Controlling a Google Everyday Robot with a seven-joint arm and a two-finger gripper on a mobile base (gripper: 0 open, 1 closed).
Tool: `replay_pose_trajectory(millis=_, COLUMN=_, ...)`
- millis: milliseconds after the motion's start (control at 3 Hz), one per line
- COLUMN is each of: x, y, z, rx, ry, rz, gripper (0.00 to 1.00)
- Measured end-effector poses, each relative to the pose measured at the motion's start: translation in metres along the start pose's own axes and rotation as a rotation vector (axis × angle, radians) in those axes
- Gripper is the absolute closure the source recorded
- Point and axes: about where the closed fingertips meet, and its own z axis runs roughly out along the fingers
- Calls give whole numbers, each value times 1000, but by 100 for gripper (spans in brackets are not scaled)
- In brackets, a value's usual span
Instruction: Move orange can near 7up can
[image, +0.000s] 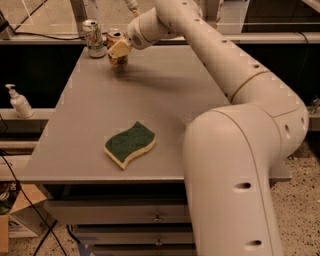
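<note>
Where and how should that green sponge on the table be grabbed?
Come straight down and pinch the sponge across its narrow waist: it lies flat, green side up, with curved edges. The gripper is far off, at the orange can beside the 7up can.

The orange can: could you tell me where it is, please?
The orange can is at the table's far left in the camera view, by the gripper, just right of the 7up can.

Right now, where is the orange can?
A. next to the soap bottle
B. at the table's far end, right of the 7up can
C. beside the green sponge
B: the gripper is at the orange can just right of the 7up can, at the far end of the table.
</note>
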Motion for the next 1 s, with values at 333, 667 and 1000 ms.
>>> replay_pose_trajectory(millis=333, x=-7, y=-8, z=15, rx=-8, ry=-12, rz=11, gripper=47)
replay_pose_trajectory(millis=667, x=-12, y=-12, z=28, rx=-15, ry=-21, rz=19, gripper=24)
replay_pose_trajectory(millis=1000, x=-10, y=-14, z=42, rx=-31, ry=-15, rz=40, gripper=0)
